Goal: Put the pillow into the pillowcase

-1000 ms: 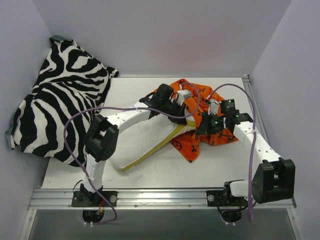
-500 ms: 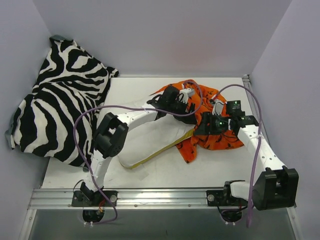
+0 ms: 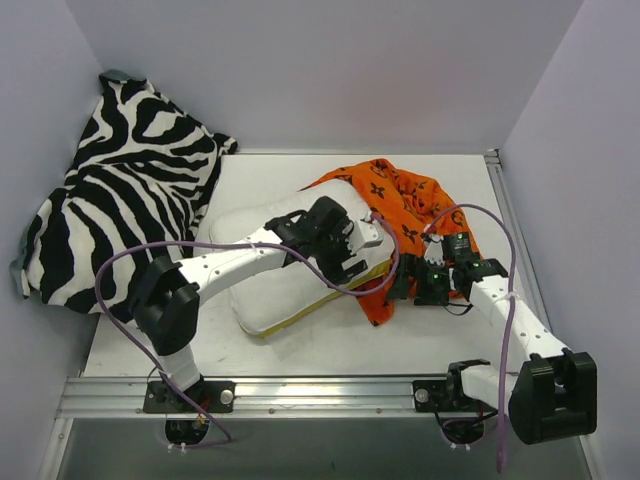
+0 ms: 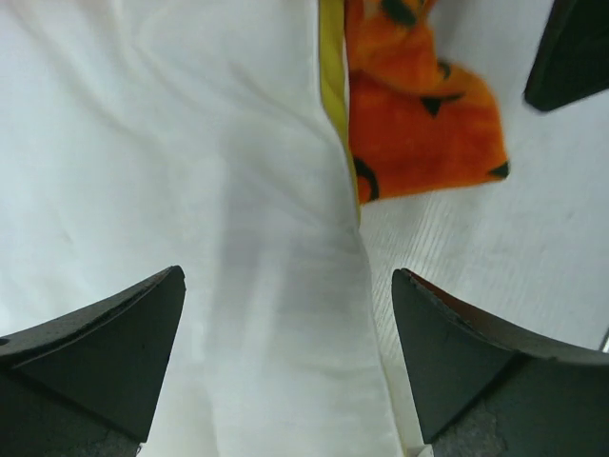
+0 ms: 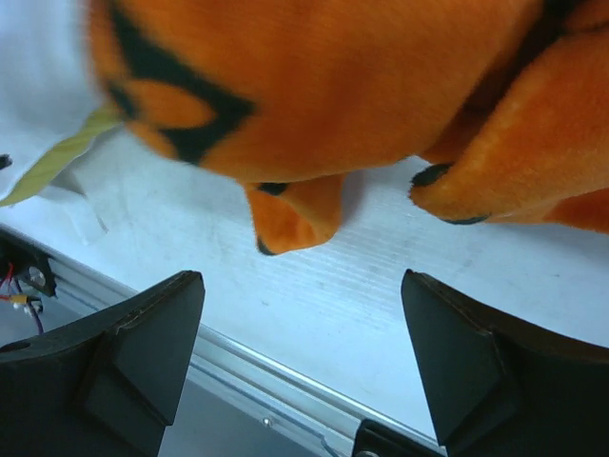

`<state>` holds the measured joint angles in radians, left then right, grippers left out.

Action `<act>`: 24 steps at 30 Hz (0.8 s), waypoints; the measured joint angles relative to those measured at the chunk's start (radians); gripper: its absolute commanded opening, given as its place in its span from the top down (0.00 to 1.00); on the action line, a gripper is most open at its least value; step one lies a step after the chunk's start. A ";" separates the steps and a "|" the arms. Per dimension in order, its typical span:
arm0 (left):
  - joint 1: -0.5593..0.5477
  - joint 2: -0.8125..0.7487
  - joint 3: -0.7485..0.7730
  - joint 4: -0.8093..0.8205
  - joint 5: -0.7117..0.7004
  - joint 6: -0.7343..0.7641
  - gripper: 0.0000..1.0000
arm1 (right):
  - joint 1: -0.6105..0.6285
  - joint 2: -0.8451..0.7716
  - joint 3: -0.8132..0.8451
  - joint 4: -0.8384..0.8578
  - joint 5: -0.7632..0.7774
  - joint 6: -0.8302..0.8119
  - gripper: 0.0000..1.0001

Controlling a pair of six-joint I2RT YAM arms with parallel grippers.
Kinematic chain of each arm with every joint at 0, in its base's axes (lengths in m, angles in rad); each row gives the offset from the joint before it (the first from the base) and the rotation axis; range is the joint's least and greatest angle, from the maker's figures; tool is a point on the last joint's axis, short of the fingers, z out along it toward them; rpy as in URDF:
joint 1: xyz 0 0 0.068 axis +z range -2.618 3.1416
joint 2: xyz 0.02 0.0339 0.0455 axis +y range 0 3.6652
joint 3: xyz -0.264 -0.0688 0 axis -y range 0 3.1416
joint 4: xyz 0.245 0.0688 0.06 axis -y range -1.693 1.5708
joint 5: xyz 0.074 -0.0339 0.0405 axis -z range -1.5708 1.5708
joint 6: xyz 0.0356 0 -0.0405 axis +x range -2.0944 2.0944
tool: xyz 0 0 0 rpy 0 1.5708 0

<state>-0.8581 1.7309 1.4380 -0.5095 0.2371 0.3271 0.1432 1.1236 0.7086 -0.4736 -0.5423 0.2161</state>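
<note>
The white pillow (image 3: 262,290) with yellow piping lies flat mid-table, its right end against the bunched orange pillowcase (image 3: 405,200); I cannot tell whether that end is inside it. My left gripper (image 3: 352,258) hovers open over the pillow's right part. In the left wrist view the gripper (image 4: 287,276) has the pillow (image 4: 171,171) below it, and the piping (image 4: 331,95) and pillowcase (image 4: 419,133) lie ahead. My right gripper (image 3: 408,287) stands open just near of the pillowcase's front edge. In the right wrist view the gripper (image 5: 303,278) is empty, with the pillowcase (image 5: 333,86) ahead above bare table.
A zebra-striped cloth (image 3: 110,210) is heaped at the back left against the wall. A metal rail (image 3: 320,395) runs along the near table edge, also seen from the right wrist as the rail (image 5: 238,362). Purple cables loop from both arms. Walls close in left, back and right.
Both grippers went from shut to open and let go of the cloth. The arms pulled back toward the near side. The pillow dropped flat, and the pillowcase spread out behind.
</note>
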 measured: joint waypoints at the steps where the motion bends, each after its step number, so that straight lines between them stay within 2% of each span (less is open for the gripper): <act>1: -0.002 0.013 -0.020 -0.006 -0.015 0.012 0.03 | 0.002 0.000 -0.031 0.029 0.006 0.026 0.12; 4: 0.011 0.069 -0.063 -0.030 -0.053 0.026 0.02 | 0.025 -0.009 -0.144 0.140 0.051 0.116 0.14; 7: 0.026 0.121 -0.071 -0.031 -0.064 0.020 0.03 | 0.104 -0.021 -0.262 0.279 0.116 0.215 0.22; 10: 0.039 0.129 -0.071 -0.018 -0.064 0.000 0.06 | 0.189 0.003 -0.291 0.420 0.167 0.305 0.37; 11: 0.042 0.129 -0.071 -0.013 -0.064 -0.007 0.09 | 0.204 0.032 -0.286 0.454 0.178 0.326 0.47; 13: 0.052 0.134 -0.071 -0.005 -0.049 -0.025 0.23 | 0.224 0.110 -0.262 0.507 0.182 0.361 0.61; 14: 0.060 0.139 -0.071 -0.001 -0.033 -0.036 0.31 | 0.226 0.141 -0.252 0.530 0.183 0.377 0.79; 15: 0.072 0.149 -0.071 0.005 -0.007 -0.052 0.60 | 0.227 0.179 -0.243 0.562 0.179 0.392 0.89; 16: 0.084 0.159 -0.069 0.009 0.010 -0.071 0.74 | 0.227 0.200 -0.242 0.581 0.179 0.409 0.99; 18: 0.109 0.185 -0.054 0.015 0.061 -0.095 1.00 | 0.228 0.235 -0.241 0.613 0.144 0.445 1.00; 21: 0.150 0.220 -0.011 0.025 0.164 -0.186 1.00 | 0.280 0.223 -0.241 0.624 0.108 0.492 1.00; 24: 0.172 0.242 0.027 0.067 0.244 -0.317 1.00 | 0.411 0.130 -0.240 0.630 0.061 0.544 1.00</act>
<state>-0.6865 1.9732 1.4654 -0.4427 0.4812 0.0097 0.5545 1.2541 0.4683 0.1566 -0.4812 0.7601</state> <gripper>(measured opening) 0.030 0.056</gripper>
